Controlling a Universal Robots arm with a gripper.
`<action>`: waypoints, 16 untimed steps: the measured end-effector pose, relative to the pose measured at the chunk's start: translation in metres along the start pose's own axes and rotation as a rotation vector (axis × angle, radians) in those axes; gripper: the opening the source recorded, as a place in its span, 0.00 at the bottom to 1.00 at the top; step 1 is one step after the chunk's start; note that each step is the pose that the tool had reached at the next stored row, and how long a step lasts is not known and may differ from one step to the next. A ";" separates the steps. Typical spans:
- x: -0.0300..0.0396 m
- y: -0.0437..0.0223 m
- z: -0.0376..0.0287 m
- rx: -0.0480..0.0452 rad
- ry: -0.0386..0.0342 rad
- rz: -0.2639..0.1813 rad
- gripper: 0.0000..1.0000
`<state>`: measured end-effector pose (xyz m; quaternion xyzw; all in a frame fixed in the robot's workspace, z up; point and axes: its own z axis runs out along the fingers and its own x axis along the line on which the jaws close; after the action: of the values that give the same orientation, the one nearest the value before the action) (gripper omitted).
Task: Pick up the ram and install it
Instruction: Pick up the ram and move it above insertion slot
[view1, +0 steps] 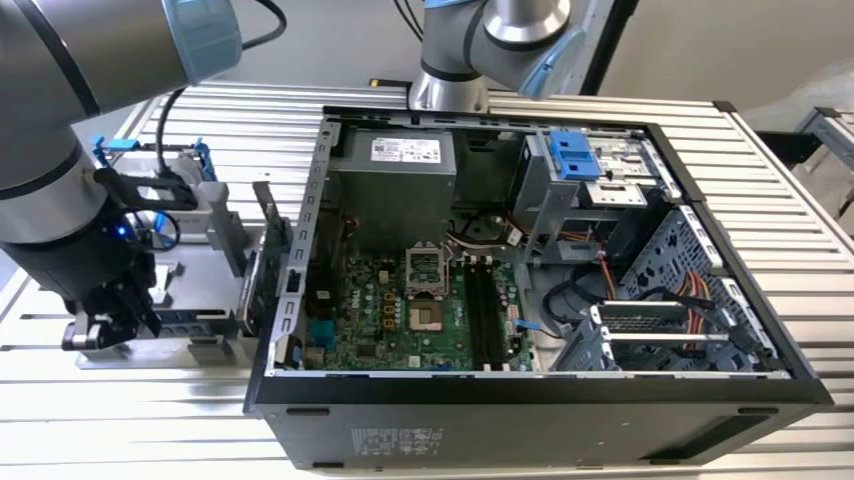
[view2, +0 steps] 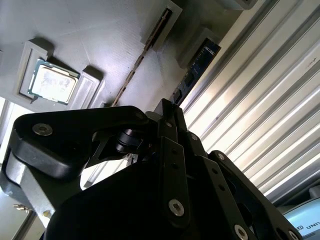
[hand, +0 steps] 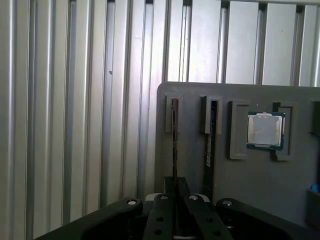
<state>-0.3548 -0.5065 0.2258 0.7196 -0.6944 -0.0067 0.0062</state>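
the black gripper (hand: 174, 184) is down over the grey matt plastic tray (hand: 280, 200), which lies on the ribbed aluminium table (hand: 75, 125) beside the open black computer case (view1: 534, 410). the ram (hand: 174, 135), a thin flat dark stick, is held on edge just above the slot nearest the tray's edge. the fingers are drawn in to a narrow gap and clamp its upper edge. a second stick (hand: 212, 135) stands in the neighbouring slot. further in, a square metal-topped processor (hand: 265, 130) lies flat in a recess.
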 end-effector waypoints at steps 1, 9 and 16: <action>0.0000 0.0000 -0.0002 0.0000 0.0000 0.000 0.00; 0.0000 0.0001 -0.0016 -0.0002 0.0002 0.000 0.00; 0.0000 0.0001 -0.0056 -0.0001 0.0001 0.000 0.00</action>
<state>-0.3548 -0.5065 0.2314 0.7196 -0.6944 -0.0067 0.0063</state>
